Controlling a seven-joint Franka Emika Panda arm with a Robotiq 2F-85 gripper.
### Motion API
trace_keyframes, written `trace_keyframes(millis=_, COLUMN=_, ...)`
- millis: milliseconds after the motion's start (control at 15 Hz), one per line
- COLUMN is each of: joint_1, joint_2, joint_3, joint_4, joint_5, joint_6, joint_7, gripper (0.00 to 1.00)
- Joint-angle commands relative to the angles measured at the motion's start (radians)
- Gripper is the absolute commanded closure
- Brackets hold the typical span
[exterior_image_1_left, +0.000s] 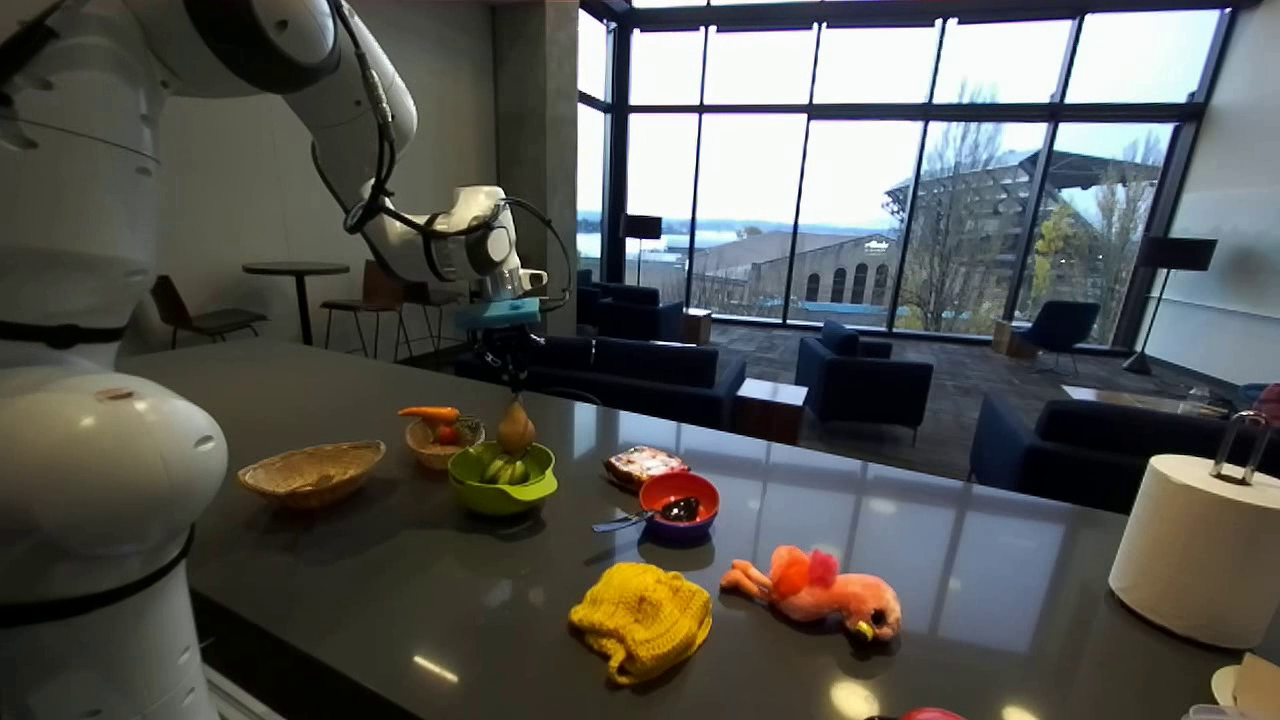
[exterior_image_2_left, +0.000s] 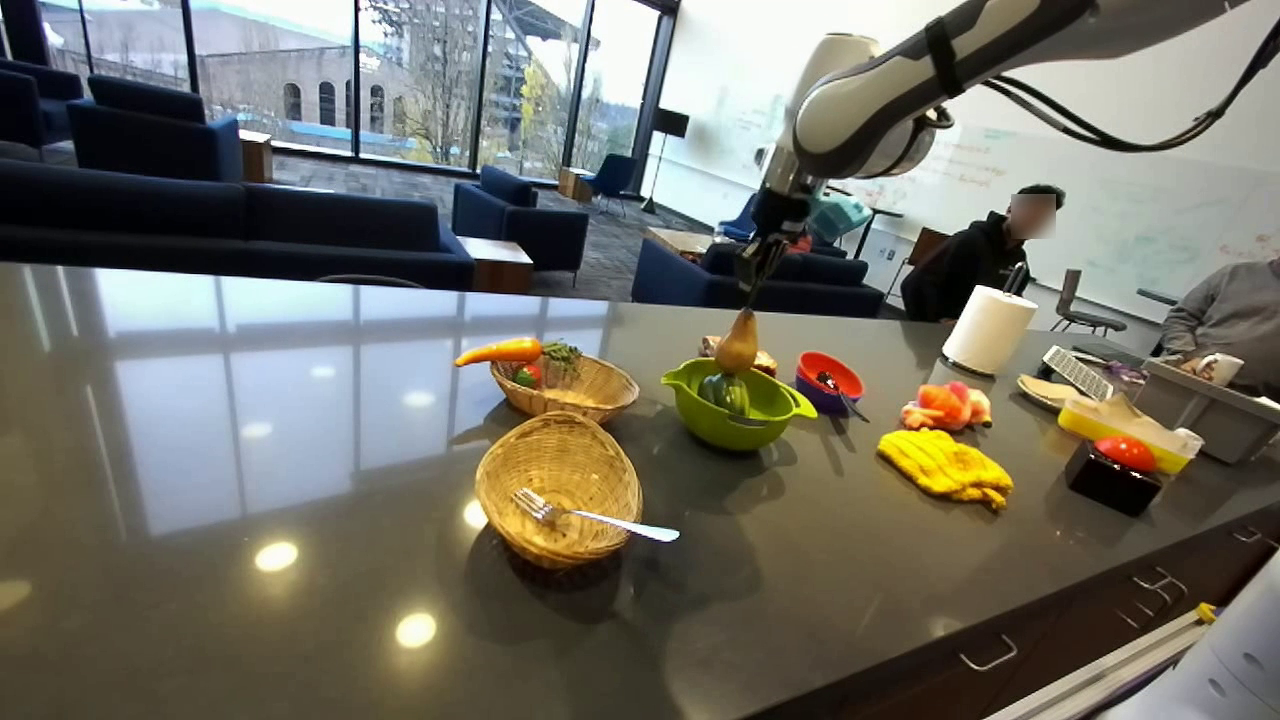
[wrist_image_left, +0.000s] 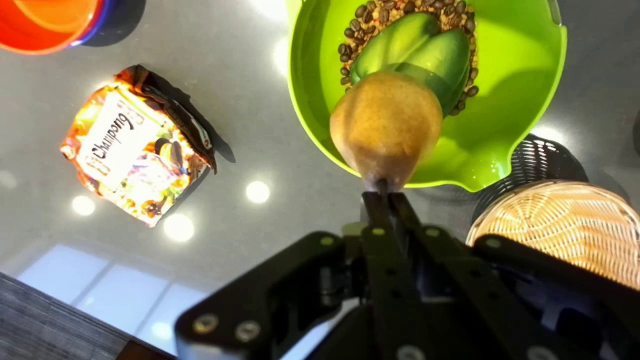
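Nearest the wrist camera is the claw (wrist_image_left: 384, 196), its slim black fingers almost together, with hardly a gap between the tips, and pinched on the stem of a pear (wrist_image_left: 387, 122). What the coming move turns on, as I judge it, is that the pear hangs directly below those tips and over the green bowl (wrist_image_left: 522, 55), so that claw, pear and bowl stand one above the next. Both exterior views show the pear's long axis close to upright: stem end up in the grip, broad end down at the bowl. In the wrist view that broad end points away from the claw, toward the green vegetable (wrist_image_left: 440, 60) lying among coffee beans (wrist_image_left: 355, 24) inside; whether pear and vegetable touch, I cannot tell. On the tabletop (wrist_image_left: 290, 220), a noodle packet (wrist_image_left: 140, 145) lies near the bowl and a wicker basket (wrist_image_left: 555, 220) sits just beside it.
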Motion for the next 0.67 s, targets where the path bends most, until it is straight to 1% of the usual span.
trace_keyframes(millis=0, joint_1=-0.006, joint_2=-0.06, joint_3=-0.005, joint_4=-0.06, joint_5=0.002, joint_6=0.013, joint_7=0.02, gripper=0.98)
trace_keyframes(millis=333, joint_1=-0.003, joint_2=-0.076, joint_3=-0.009, joint_4=-0.071, joint_5=-0.007, joint_6=-0.003, joint_7=0.035, gripper=0.98)
trace_keyframes(millis=600, joint_1=-0.004, joint_2=-0.074, joint_3=-0.007, joint_4=-0.082, joint_5=0.007, joint_6=0.004, joint_7=0.032, gripper=0.98)
